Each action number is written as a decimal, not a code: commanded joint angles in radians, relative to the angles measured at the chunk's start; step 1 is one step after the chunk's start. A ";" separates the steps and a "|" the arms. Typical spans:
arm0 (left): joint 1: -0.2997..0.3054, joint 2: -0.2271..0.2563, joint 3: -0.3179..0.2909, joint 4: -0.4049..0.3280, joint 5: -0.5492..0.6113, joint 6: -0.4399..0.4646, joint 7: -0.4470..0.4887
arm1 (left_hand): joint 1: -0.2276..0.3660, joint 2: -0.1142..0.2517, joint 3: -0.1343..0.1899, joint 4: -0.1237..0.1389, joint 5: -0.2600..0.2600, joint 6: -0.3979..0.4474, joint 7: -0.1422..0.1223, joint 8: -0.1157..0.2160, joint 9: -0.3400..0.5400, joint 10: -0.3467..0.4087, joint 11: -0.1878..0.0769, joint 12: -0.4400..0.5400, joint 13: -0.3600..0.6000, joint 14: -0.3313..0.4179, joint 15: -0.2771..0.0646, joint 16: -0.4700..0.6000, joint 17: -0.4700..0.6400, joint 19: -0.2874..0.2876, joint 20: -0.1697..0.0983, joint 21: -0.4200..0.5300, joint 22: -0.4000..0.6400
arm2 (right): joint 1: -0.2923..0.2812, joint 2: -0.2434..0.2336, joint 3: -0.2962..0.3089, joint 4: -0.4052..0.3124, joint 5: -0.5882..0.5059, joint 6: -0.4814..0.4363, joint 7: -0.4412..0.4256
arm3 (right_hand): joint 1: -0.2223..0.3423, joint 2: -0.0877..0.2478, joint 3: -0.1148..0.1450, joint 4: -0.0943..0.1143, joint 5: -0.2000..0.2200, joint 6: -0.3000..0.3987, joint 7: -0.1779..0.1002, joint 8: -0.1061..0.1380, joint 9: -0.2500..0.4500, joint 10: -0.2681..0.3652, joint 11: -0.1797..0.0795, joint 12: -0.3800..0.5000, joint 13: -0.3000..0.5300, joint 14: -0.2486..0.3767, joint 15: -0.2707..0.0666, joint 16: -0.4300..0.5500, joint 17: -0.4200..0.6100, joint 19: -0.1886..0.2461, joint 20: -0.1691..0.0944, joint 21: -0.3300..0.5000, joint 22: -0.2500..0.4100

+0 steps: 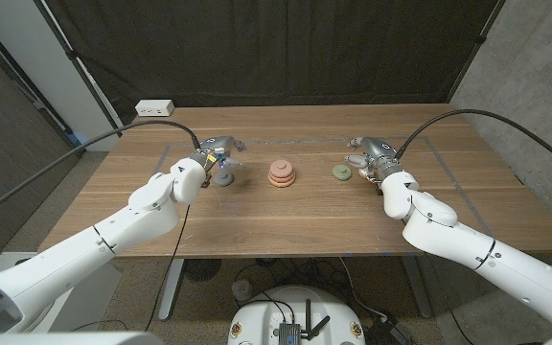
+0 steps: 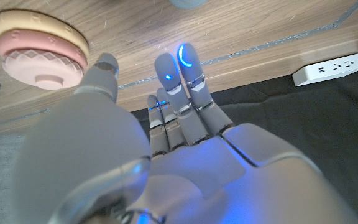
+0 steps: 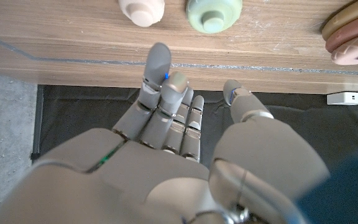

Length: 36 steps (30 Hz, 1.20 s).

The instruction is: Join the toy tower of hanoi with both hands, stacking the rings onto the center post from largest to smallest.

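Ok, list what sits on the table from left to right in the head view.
Left hand → grey piece → stacked rings on the center post → green ring → right hand.

Stacked at frame centre in the head view — a pink ring over a tan ring on the center post (image 1: 283,166), upright on the wood. Right of centre, a pale green ring (image 1: 341,172) lying flat, apart from the stack; a small cream piece (image 3: 141,10) just beside it. Left of centre, a grey-blue piece (image 1: 223,176) — upright.
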 commanded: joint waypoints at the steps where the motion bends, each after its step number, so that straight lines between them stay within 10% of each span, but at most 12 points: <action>1: 0.091 0.000 -0.037 -0.028 -0.030 0.058 0.137 | 0.000 0.010 0.006 0.001 0.008 0.011 0.000 0.007 0.003 0.010 0.000 0.003 0.002 0.012 -0.078 0.003 0.000 0.014 -0.136 0.003 0.002 | -0.011 -0.005 0.005 0.000 -0.002 0.022 -0.002 | 0.005 -0.002 0.005 0.002 0.002 -0.001 -0.001 -0.003 0.001 0.000 -0.001 0.001 -0.001 0.001 -0.040 0.001 0.000 0.002 -0.084 0.000 0.003; 36: 0.109 0.023 -0.009 -0.058 -0.072 0.136 0.198 | -0.002 0.012 0.011 0.001 0.016 0.012 0.006 -0.005 0.006 0.016 0.004 -0.005 0.003 0.018 -0.078 0.006 -0.006 0.015 -0.136 -0.003 -0.001 | -0.014 -0.008 0.002 -0.005 -0.030 0.033 0.026 | 0.009 -0.004 0.004 0.002 0.003 0.001 0.000 -0.004 0.001 -0.018 0.006 -0.002 -0.007 -0.007 -0.040 -0.007 -0.003 -0.007 -0.083 -0.006 -0.005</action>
